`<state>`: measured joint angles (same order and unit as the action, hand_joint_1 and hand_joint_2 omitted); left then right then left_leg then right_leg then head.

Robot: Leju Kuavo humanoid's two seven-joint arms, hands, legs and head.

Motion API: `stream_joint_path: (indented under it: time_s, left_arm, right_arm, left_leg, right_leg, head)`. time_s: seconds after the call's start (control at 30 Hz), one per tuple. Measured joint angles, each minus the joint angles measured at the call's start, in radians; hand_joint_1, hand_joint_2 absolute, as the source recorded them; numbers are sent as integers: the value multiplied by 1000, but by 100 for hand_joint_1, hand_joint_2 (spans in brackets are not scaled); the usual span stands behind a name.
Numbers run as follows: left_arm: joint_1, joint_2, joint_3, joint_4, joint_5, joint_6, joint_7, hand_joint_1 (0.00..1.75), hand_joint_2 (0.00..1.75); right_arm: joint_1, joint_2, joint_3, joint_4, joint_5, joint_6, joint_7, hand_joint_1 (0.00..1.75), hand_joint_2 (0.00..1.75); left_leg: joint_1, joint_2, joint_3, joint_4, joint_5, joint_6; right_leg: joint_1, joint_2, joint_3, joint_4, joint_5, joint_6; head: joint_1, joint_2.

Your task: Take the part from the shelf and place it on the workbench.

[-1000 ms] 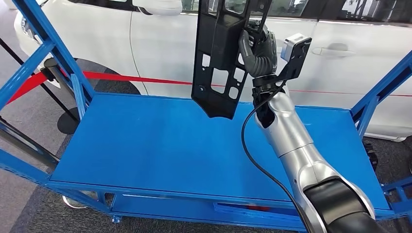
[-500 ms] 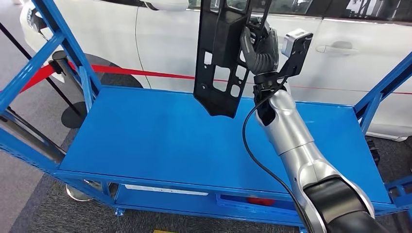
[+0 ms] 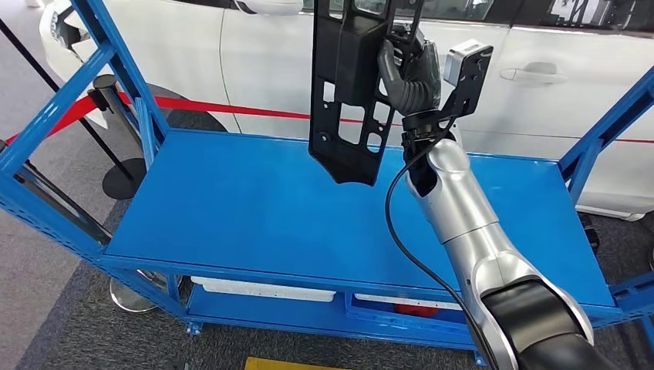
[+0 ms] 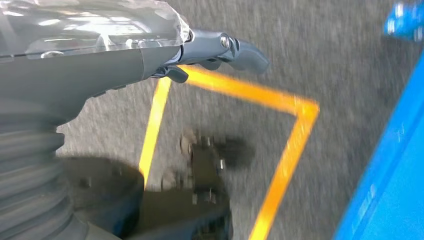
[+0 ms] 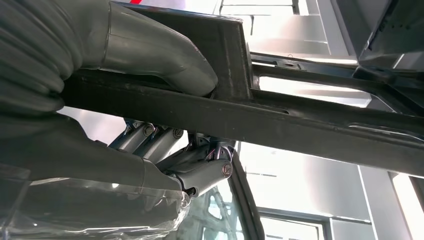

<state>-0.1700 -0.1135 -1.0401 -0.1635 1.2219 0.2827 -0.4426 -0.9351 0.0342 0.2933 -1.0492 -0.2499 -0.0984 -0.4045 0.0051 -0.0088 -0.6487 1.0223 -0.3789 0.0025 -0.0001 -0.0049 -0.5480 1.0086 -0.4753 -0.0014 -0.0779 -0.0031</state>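
A long black plastic part [image 3: 348, 85] with several cut-outs hangs upright above the blue workbench top [image 3: 254, 223], its lower tip a little above the surface. My right hand [image 3: 407, 71] grips its upper right edge, arm raised high. Up close, the thumb and curled fingers [image 5: 200, 170] clamp a black bar of the part [image 5: 280, 120]. My left hand [image 4: 150, 55] hangs over grey floor with nothing in it, fingers [image 4: 240, 50] partly curled.
A white car [image 3: 540, 92] stands right behind the bench, with a red barrier belt [image 3: 193, 104] and a post [image 3: 108, 116] at the left. Blue frame struts [image 3: 54, 123] rise at both ends. A lower shelf holds white trays [image 3: 262, 289]. Yellow floor tape [image 4: 285, 165] lies below.
The whole view has shifted: the bench and its left frame sit further right and higher in the picture. My right hand still holds the part at about the same height.
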Motion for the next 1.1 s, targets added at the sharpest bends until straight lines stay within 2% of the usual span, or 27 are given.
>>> stream_joint_path:
  time_s: [0.03, 0.07, 0.1, 0.17, 0.2, 0.23, 0.27, 0.33, 0.37, 0.4, 0.5, 0.53, 0.57, 0.63, 0.67, 0.7, 0.73, 0.77, 0.8, 0.87, 0.9, 0.93, 0.97, 1.03, 1.07, 1.1]
  left_arm:
    - [0, 0, -1, 0, -2, 1, 0, 0, 175]
    - [0, -1, -3, 0, -3, 2, 0, 0, 175]
    - [0, -1, -4, 0, -4, 4, 0, 0, 175]
    - [0, -1, -6, 0, -7, 8, 0, 0, 175]
    - [0, -1, -7, 0, -8, 9, 0, 0, 175]
    - [0, -1, -9, 0, -8, 9, 0, 0, 175]
    - [1, -1, -11, 0, -8, 10, 0, 0, 175]
    - [1, -1, -12, 0, -9, 10, 0, 0, 175]
    - [1, -1, -13, 0, -9, 10, 0, 0, 175]
    - [2, -1, -13, 0, -9, 10, 0, 0, 175]
    - [6, -1, -14, -1, -9, 10, 2, 0, 175]
    - [7, -1, -14, -1, -9, 10, 3, 0, 175]
    - [7, -1, -14, -1, -9, 10, 3, 0, 175]
    - [7, -1, -14, -1, -9, 10, 3, 0, 175]
    - [8, -1, -14, -1, -9, 10, 3, 0, 175]
    - [8, -1, -14, -1, -9, 10, 3, 0, 175]
    - [8, -1, -14, -1, -9, 10, 3, 0, 175]
    - [8, -1, -14, -1, -9, 10, 3, 0, 175]
    - [8, -1, -14, -1, -9, 10, 3, 0, 175]
    - [8, -3, -14, -1, -10, 10, 3, 0, 175]
    - [8, -4, -14, -1, -10, 10, 3, 0, 175]
    - [8, -5, -14, -1, -10, 10, 3, 0, 175]
    - [9, -6, -14, -1, -11, 9, 3, 0, 175]
    - [10, -7, -14, -1, -12, 8, 2, 0, 175]
    - [11, -8, -15, -1, -13, 7, 2, 0, 175]
    - [11, -8, -15, -1, -13, 7, 2, 0, 175]
  right_arm:
    - [0, 2, -1, 0, 2, 1, 2, 175, 175]
    - [0, 5, -1, 0, 5, 2, 3, 175, 175]
    - [0, 8, -1, 1, 8, 4, 6, 175, 175]
    - [1, 16, -1, 3, 13, 8, 10, 175, 175]
    - [4, 19, -1, 6, 15, 10, 12, 175, 175]
    - [6, 22, -1, 8, 17, 12, 14, 175, 175]
    - [8, 24, -1, 9, 19, 13, 15, 175, 175]
    - [11, 28, -1, 9, 24, 14, 16, 175, 175]
    - [10, 29, -1, 10, 25, 14, 17, 175, 175]
    - [11, 31, -1, 10, 26, 15, 17, 175, 175]
    - [13, 33, -1, 14, 29, 16, 18, 175, 175]
    - [14, 33, -1, 15, 30, 16, 19, 175, 175]
    - [14, 33, -2, 16, 30, 15, 19, 175, 175]
    - [14, 33, -3, 17, 30, 15, 19, 175, 175]
    - [15, 33, -3, 18, 30, 15, 19, 175, 175]
    - [17, 33, -3, 20, 30, 15, 19, 175, 175]
    - [19, 33, -3, 22, 30, 15, 19, 175, 175]
    - [21, 33, -3, 24, 30, 16, 19, 175, 175]
    - [22, 33, -3, 25, 30, 16, 19, 175, 175]
    - [20, 33, -3, 25, 30, 17, 19, 175, 175]
    - [20, 33, -3, 25, 30, 19, 19, 175, 175]
    - [19, 33, -3, 25, 30, 22, 18, 175, 175]
    - [19, 32, -3, 25, 30, 25, 18, 175, 175]
    - [20, 31, -4, 25, 30, 30, 16, 175, 175]
    - [20, 31, -4, 25, 30, 32, 16, 175, 175]
    - [21, 32, -4, 25, 30, 33, 15, 175, 175]
  left_leg:
    - [0, 1, -5, 7, -8, -6]
    - [0, 1, -15, 29, -30, -11]
    - [1, 2, -31, 73, -66, -15]
    - [5, 2, -73, 201, -145, -24]
    - [8, 3, -86, 253, -168, -29]
    - [11, 3, -83, 271, -171, -33]
    - [13, 3, -61, 251, -156, -36]
    - [19, 5, 24, 123, -113, -40]
    - [18, 5, 59, 66, -99, -37]
    - [17, 4, 79, 28, -93, -33]
    - [14, 2, 78, 12, -86, -10]
    - [14, 2, 74, 10, -81, -1]
    - [14, 3, 70, 7, -74, 9]
    - [14, 4, 55, 4, -61, 24]
    - [13, 4, 47, 5, -54, 27]
    - [12, 4, 39, 5, -49, 28]
    - [10, 4, 31, 6, -43, 28]
    - [9, 3, 25, 6, -38, 28]
    - [8, 2, 20, 7, -33, 27]
    - [5, 0, 12, 7, -25, 23]
    - [5, 0, 10, 6, -20, 18]
    - [6, 1, 8, 5, -15, 12]
    - [7, 1, 7, 3, -10, 5]
    - [8, 2, 3, 3, -8, -8]
    - [7, 2, -3, 15, -22, -13]
    - [6, 2, -16, 48, -51, -16]
  right_leg:
    - [-3, -2, -2, -8, 9, -5]
    - [-7, -4, -5, -16, 19, -11]
    - [-11, -6, -9, -21, 27, -15]
    - [-10, -6, -25, -20, 38, -19]
    - [-11, -7, -33, -17, 43, -17]
    - [-12, -7, -41, -14, 47, -15]
    - [-13, -7, -49, -10, 50, -12]
    - [-14, -8, -64, 3, 53, -6]
    - [-14, -9, -71, 9, 54, -1]
    - [-12, -8, -76, 14, 56, 4]
    - [-10, -7, -84, 17, 66, 24]
    - [-12, -6, -88, 23, 59, 29]
    - [-14, -6, -98, 43, 39, 34]
    - [-16, -3, -139, 145, -37, 41]
    - [-16, -1, -166, 217, -76, 44]
    - [-16, 0, -185, 276, -102, 45]
    - [-16, 0, -189, 305, -109, 45]
    - [-15, 1, -173, 296, -97, 43]
    - [-14, 1, -136, 243, -71, 38]
    - [-8, 2, -42, 95, -26, 23]
    - [-4, 3, -12, 40, -13, 17]
    - [1, 4, 2, 12, -9, 14]
    - [4, 4, 3, 6, -7, 12]
    - [2, 1, -2, -5, 8, 3]
    - [-2, -1, -5, -12, 17, -5]
    - [-6, -4, -9, -17, 27, -11]
  head:
    - [0, 0]
    - [0, 0]
    - [0, 0]
    - [0, 0]
    - [0, 0]
    - [0, 0]
    - [0, 0]
    - [0, 0]
    - [0, 0]
    - [0, 0]
    - [0, 0]
    - [0, 0]
    - [0, 0]
    - [0, 0]
    - [0, 0]
    - [0, 0]
    - [0, 0]
    - [0, 0]
    - [0, 0]
    - [0, 0]
    - [0, 0]
    - [0, 0]
    - [0, 0]
    - [0, 0]
    - [0, 0]
    - [0, 0]
